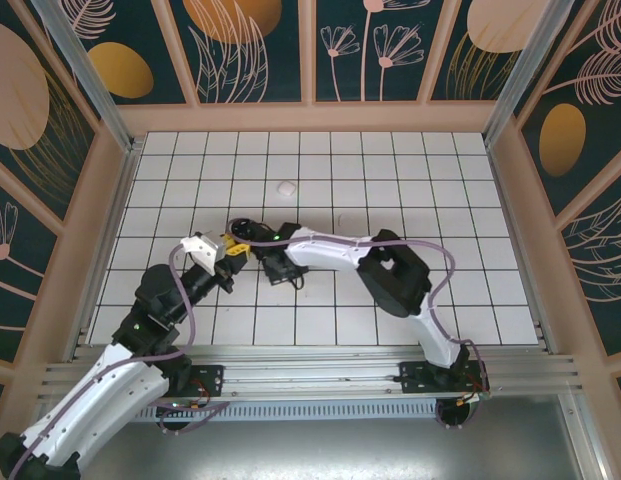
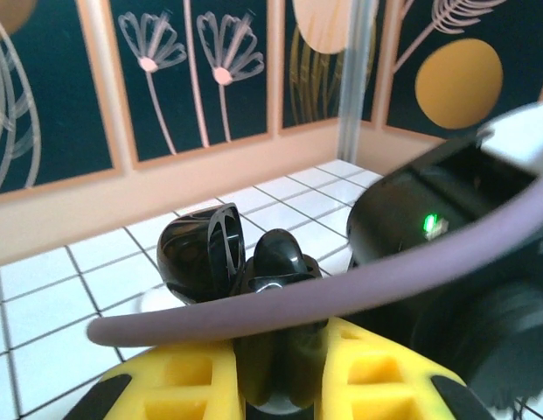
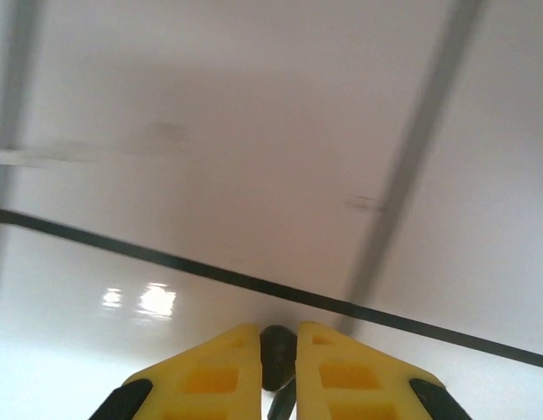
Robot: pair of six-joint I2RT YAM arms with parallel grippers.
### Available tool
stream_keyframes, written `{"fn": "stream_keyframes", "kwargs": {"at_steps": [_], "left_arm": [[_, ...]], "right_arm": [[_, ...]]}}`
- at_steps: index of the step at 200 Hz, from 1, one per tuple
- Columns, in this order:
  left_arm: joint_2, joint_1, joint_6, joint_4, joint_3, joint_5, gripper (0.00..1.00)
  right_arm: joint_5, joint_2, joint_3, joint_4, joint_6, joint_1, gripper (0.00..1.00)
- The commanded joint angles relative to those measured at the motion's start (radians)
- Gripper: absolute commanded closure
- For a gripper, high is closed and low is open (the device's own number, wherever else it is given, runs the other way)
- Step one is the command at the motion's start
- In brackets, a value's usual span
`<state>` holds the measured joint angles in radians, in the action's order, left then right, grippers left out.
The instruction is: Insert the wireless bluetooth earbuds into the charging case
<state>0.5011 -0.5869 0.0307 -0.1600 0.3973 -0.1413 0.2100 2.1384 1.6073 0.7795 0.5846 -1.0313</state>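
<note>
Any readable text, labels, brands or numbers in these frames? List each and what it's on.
None readable in any view.
charging case, held in the left gripper: plain black, no print seen.
black earbud between the fingers of the right gripper: blurred, no marking seen.
wall panels: flower drawings, no words.
green light: just a lamp, no label beside it.

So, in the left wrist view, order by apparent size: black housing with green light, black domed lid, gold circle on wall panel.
1. Black housing with green light, largest, though close to the camera.
2. Black domed lid and gold circle on wall panel look alike.
</note>
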Motion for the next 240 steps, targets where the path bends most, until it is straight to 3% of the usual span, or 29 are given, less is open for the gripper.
{"fn": "stream_keyframes", "kwargs": {"at_steps": [1,67,127,172,212,240], "left_arm": [[0.027,0.004,0.040,-0.152,-0.016,-0.051,1.00],[0.223,0.004,0.044,-0.300,0.020,-0.184,1.00],[0.341,0.004,0.067,-0.376,0.057,-0.295,1.00],[0.401,0.004,0.089,-0.339,0.067,-0.253,1.00],[0.425,0.004,0.107,-0.352,0.059,-0.267,1.00],[0.428,0.004,0.093,-0.332,0.060,-0.262,1.00]], "right_arm": [[0.076,-0.131,-0.133,-0.007,0.024,0.082,0.88],[0.207,-0.490,-0.306,-0.051,0.033,0.188,0.89],[0.134,-0.719,-0.405,-0.207,-0.063,0.206,0.86],[-0.032,-0.574,-0.547,-0.211,-0.034,0.294,0.85],[-0.078,-0.366,-0.587,-0.215,-0.020,0.293,0.85],[-0.093,-0.332,-0.583,-0.222,-0.016,0.292,0.78]]}}
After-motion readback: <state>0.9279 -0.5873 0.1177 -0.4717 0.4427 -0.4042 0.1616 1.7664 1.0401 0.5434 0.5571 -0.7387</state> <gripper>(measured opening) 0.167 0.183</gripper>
